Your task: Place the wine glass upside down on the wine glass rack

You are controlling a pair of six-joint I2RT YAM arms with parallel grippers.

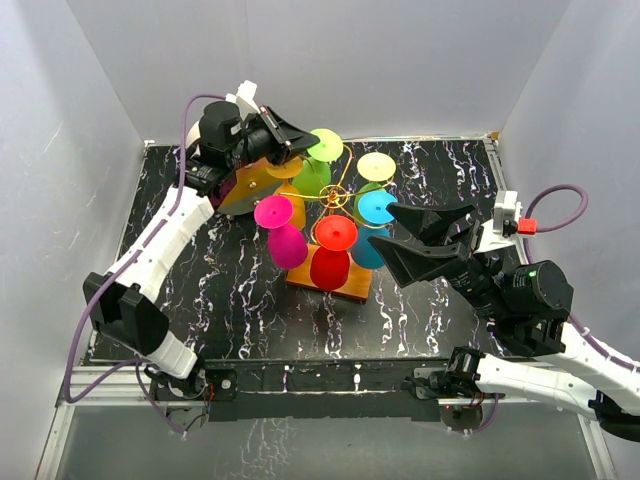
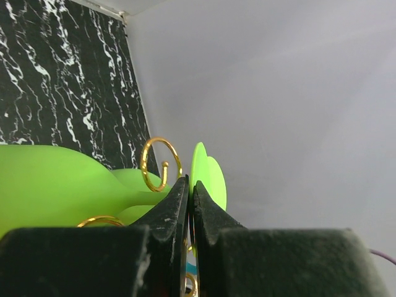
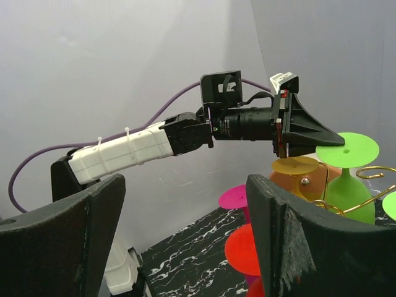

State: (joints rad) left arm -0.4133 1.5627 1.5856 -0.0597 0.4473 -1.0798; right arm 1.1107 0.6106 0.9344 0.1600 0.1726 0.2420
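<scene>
Top external view: we see the wine glass rack (image 1: 337, 196), gold wire scrolls on an orange base, standing mid-table on the black marbled table (image 1: 230, 300). The lime-green wine glass (image 1: 325, 146) is held upside down beside it, at the far side, foot uppermost. Around it hang a yellow glass (image 1: 376, 167), a cyan glass (image 1: 375, 210), a red glass (image 1: 332, 255) and a magenta glass (image 1: 280, 235), all inverted too.

The left gripper (image 1: 308, 140) reaches in from the far left. In its wrist view its jaws are closed on the thin edge of the green foot, the tips (image 2: 190, 180) just beside a gold wire ring (image 2: 158, 164).

The right gripper (image 1: 381, 224) hovers at the rack's right side, near the cyan glass, jaws spread wide and holding nothing.

A red tab (image 1: 527, 226) sits on the right wrist. Any writing on it is too small for us to read.
</scene>
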